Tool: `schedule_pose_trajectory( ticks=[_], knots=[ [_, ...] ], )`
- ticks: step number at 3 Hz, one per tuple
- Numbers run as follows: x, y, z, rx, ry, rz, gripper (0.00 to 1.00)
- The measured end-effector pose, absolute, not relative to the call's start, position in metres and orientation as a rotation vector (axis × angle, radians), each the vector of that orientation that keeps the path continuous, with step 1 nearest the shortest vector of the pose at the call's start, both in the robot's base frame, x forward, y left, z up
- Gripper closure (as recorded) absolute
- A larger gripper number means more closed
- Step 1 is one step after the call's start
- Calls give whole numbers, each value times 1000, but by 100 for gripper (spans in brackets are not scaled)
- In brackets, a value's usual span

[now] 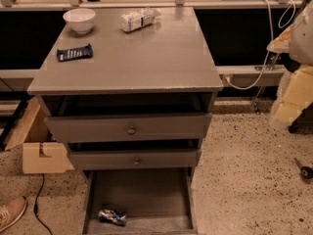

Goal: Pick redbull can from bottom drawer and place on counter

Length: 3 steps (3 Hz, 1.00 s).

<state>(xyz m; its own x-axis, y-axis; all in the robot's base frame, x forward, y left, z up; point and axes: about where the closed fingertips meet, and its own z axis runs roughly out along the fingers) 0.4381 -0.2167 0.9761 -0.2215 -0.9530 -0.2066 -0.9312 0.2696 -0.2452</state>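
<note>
The redbull can (112, 217), dented, lies on its side at the front left of the bottom drawer (146, 192), which is pulled out open at the foot of the cabinet. The counter (146, 58) is the grey cabinet top above it. My gripper (289, 106) shows as a pale blocky shape at the right edge. It hangs beside the cabinet, higher than the counter, well to the right of and above the can, and holds nothing I can see.
On the counter are a white bowl (79, 19) at the back left, a plastic bottle (138, 18) lying down at the back, and a dark blue snack packet (74, 52) on the left. Both upper drawers (129, 127) stand slightly out. A cardboard box (41, 153) and a shoe (11, 213) are on the left floor.
</note>
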Motion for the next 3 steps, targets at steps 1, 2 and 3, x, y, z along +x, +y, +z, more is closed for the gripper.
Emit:
schedule_pose_trajectory(
  ticks=[1,2,3],
  knots=[
    [438,-217,976,-1725,2232,-98,0],
    [441,-208,945,-1719,2216,-23,0],
    [445,-179,891,-1702,2186,94,0]
  ],
)
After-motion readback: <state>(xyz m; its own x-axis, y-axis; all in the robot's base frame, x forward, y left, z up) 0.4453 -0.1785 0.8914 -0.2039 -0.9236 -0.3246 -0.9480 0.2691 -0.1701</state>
